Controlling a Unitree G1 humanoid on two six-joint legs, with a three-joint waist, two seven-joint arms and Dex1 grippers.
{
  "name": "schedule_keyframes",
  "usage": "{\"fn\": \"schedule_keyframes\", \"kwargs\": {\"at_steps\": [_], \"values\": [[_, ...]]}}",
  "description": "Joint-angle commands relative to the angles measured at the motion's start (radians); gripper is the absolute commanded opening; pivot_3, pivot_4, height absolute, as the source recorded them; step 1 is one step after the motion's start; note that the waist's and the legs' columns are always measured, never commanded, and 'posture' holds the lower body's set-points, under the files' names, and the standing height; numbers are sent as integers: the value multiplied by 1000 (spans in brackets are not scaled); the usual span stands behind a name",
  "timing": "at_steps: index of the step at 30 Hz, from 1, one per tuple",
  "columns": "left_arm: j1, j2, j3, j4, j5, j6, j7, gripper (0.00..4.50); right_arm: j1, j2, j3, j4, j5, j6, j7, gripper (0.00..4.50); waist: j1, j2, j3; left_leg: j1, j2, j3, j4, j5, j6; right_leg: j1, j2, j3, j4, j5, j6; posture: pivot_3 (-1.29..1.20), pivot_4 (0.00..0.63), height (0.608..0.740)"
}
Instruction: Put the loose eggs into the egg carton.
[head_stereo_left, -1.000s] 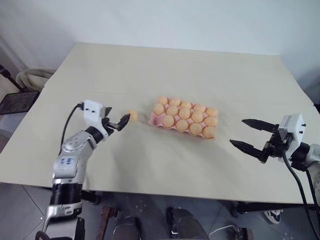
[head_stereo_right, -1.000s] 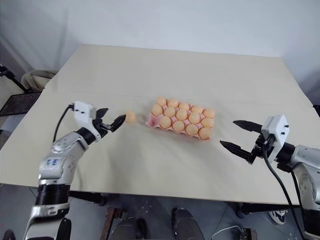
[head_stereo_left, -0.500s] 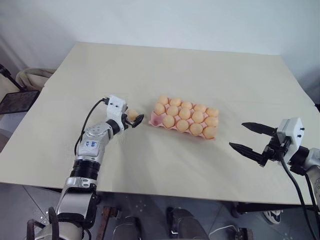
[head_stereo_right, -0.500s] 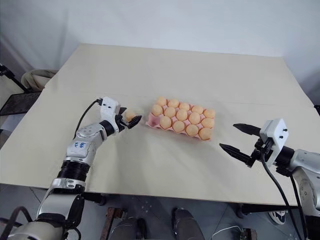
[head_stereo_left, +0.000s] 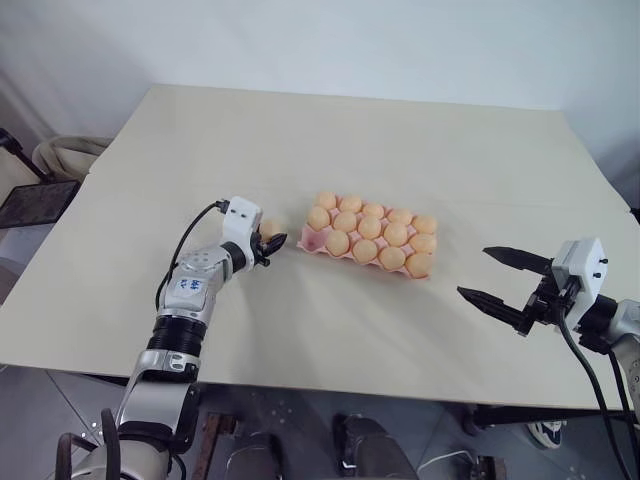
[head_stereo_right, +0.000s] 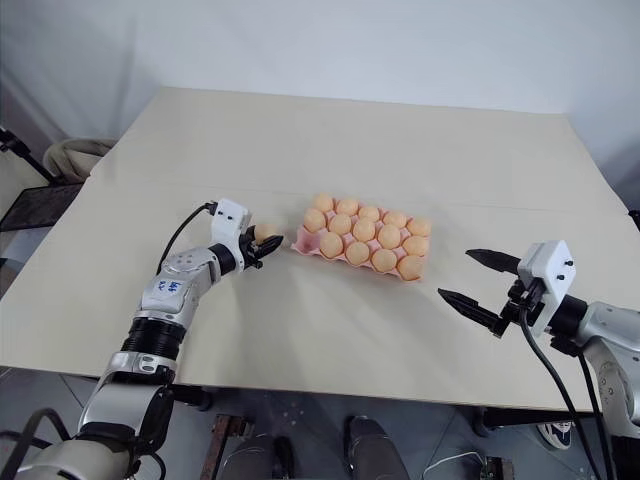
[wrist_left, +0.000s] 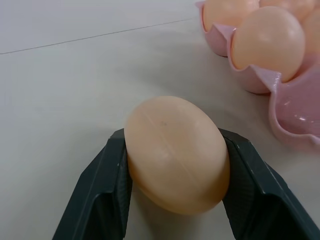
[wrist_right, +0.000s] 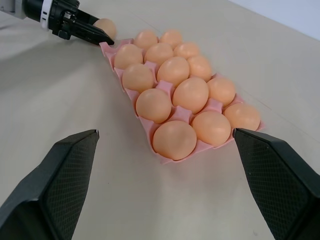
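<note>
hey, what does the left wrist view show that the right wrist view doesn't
Left wrist view: a close look at the loose egg squeezed between the left gripper's two black fingers, plus an unfilled corner cup of the egg carton. Right wrist view: the right gripper spread open, and the rest of the carton filled with eggs. Both: the held egg, the carton and the table.

Pink egg carton (head_stereo_left: 312, 240), orange-tan egg (wrist_left: 176, 152)
</note>
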Motion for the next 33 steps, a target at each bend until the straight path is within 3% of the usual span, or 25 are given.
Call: {"fn": "schedule_keyframes", "kwargs": {"at_steps": [1, 7, 16, 19, 23, 24, 33], "values": [[-65, 31, -8, -87, -32, -41, -119, 2318, -11, 0, -39, -20, 16, -15, -7, 4500, 1, 0, 0, 0, 0, 0, 0, 0, 0, 0, 0, 0, 0, 0, 0, 0, 150, 740], [-171, 45, -40, 2, -61, -71, -328, 2318, -1, 7, -46, -29, 15, -23, -19, 4500, 6, 0, 0, 0, -1, 0, 0, 0, 0, 0, 0, -1, 0, 0, 0, 0, 150, 740], [-257, 6, -102, 210, 6, -142, -398, 2318, 69, 31, -87, -91, 21, -24, -57, 4500, 12, 0, 0, -1, -1, 0, 1, 0, 0, -1, 0, 0, 0, 0, 0, 0, 150, 740], [-270, -5, -98, 243, 12, -160, -403, 2948, 93, 35, -101, -107, 22, -22, -64, 4500, 16, 0, 0, -2, -1, 0, 1, 0, 0, -3, 0, 0, 1, 0, 0, 0, 150, 740], [-279, -18, -96, 275, 20, -192, -407, 4261, 101, 38, -105, -114, 23, -20, -74, 4500, 17, 0, 0, -3, -1, 0, 2, 0, 1, -3, 0, 0, 1, 0, 0, 0, 150, 740], [-285, -23, -95, 284, 21, -195, -407, 4411, 100, 39, -103, -116, 23, -19, -76, 4500, 17, 0, 0, -3, -1, 0, 2, 0, 1, -3, 0, 0, 2, 0, 0, 0, 150, 740], [-310, 16, -43, 253, -29, -140, -477, 4465, 86, 34, -95, -109, 24, -15, -81, 4500, 18, 0, 0, -3, -1, 0, 2, 0, 1, -5, 1, 1, 3, 0, 0, 0, 150, 740]]}}
